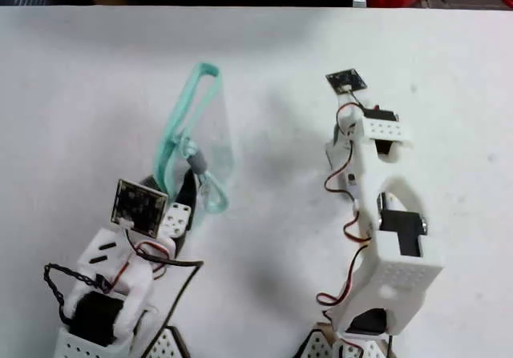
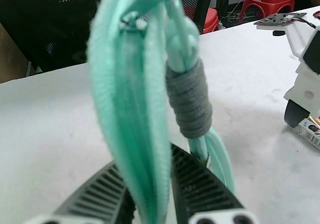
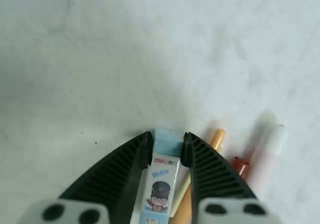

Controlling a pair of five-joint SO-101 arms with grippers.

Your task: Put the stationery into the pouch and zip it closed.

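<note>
Clear-sided pouch (image 1: pixel 200 130) sits well in from the worktop's (image 1: pixel 88 78) far edge, with broad white surface around it. Its long axis runs from the left claw (image 2: pixel 149 166), pinched shut on the teal zip edge, away toward that far edge. Well apart, the right claw (image 3: pixel 167 141) is narrow and clamps the eraser (image 3: pixel 161 184) endwise on the worktop; a pencil (image 3: pixel 216 138) and a pen (image 3: pixel 260 144) lie just beside it, crowding one finger.

Your readable print sits on the eraser (image 3: pixel 161 184) wrapper, held between the fingers of the right hand (image 3: pixel 167 140). It carries a small red logo on white, a short line of blue characters beneath it, and a cartoon figure in a black top hat. In the left wrist view, the wrapper's marks are too small for you to read.
</note>
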